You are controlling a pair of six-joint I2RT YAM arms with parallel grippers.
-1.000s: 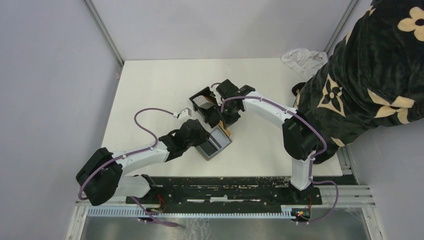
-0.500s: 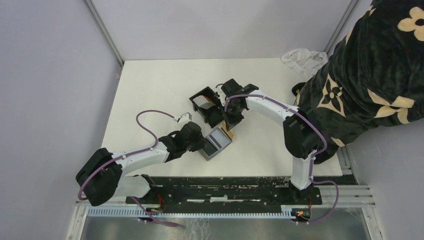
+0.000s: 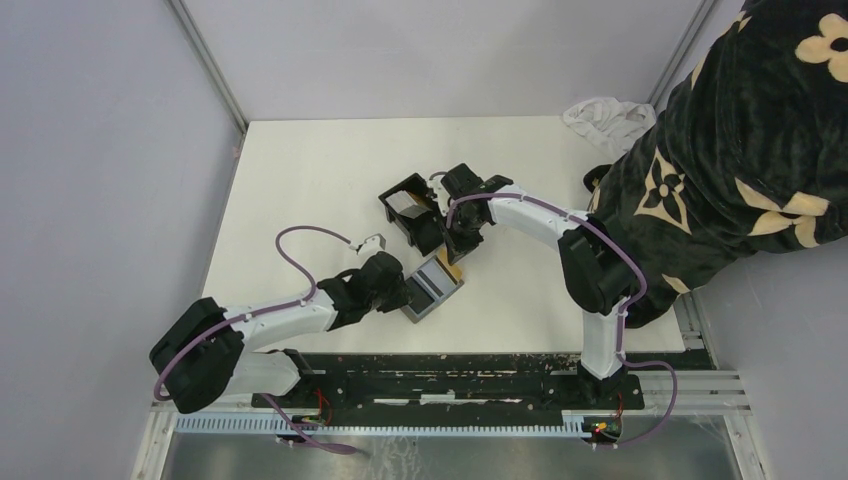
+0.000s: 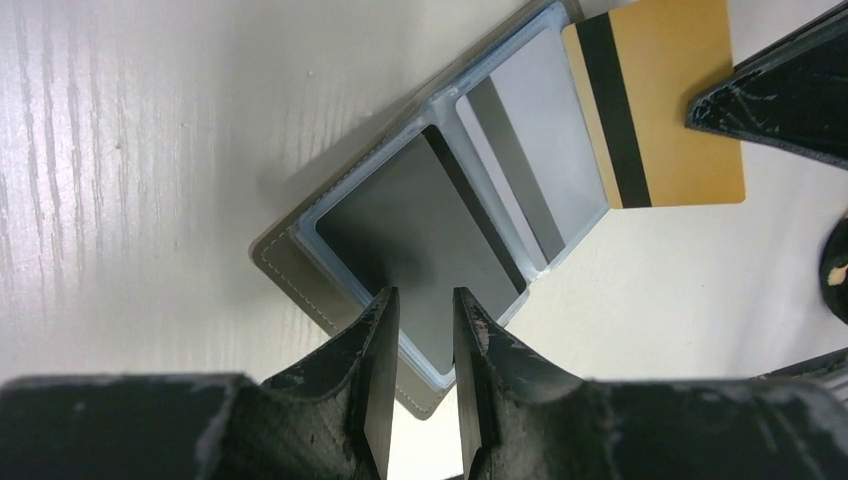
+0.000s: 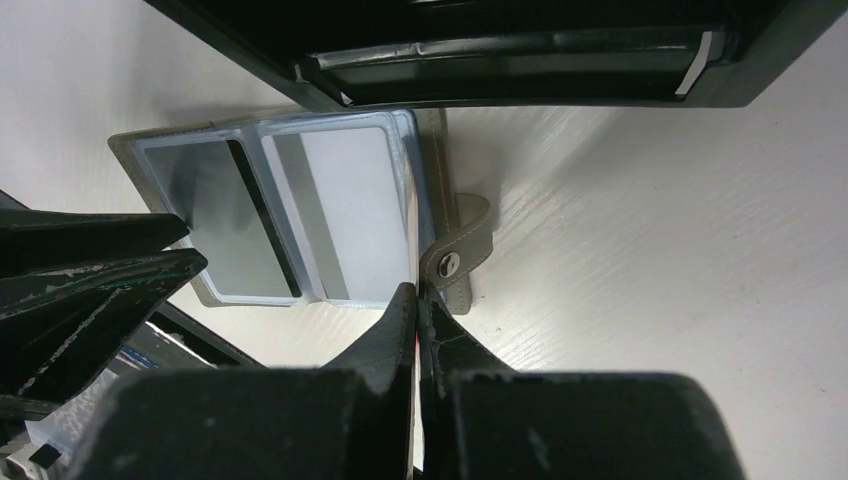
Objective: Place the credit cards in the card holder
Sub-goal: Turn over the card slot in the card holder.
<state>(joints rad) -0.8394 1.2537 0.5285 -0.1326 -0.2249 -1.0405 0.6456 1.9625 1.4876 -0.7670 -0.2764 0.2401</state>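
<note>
Grey walls close in a white surface (image 3: 300, 170). At its right edge sits a person in a black flower-patterned robe (image 3: 740, 150), with a white cloth (image 3: 603, 117) in the far corner. Compared with a second ago, the left arm has drawn back a little toward its base. The left gripper (image 4: 420, 300) now sits at the near end of the grey wallet (image 3: 435, 285) rather than over it. The wallet and the black box (image 3: 400, 187) lie about where they were, and the right arm has barely shifted.

The wallet lies open and flat with two clear sleeves. The near one holds a dark grey card (image 4: 420, 240) and the far one a lighter grey card (image 4: 555, 130), each with a dark stripe. The tan-gold card (image 4: 660, 100) lies at the wallet's far end, outside the sleeves. The right gripper (image 5: 415, 295) is pressed together on its edge. The left gripper's fingers stand a narrow gap apart with nothing between them; I cannot tell whether their tips touch the wallet. The black box stands just beyond the wallet, beside the right gripper. Something pale grey is inside it, though I cannot tell if it is a card.
</note>
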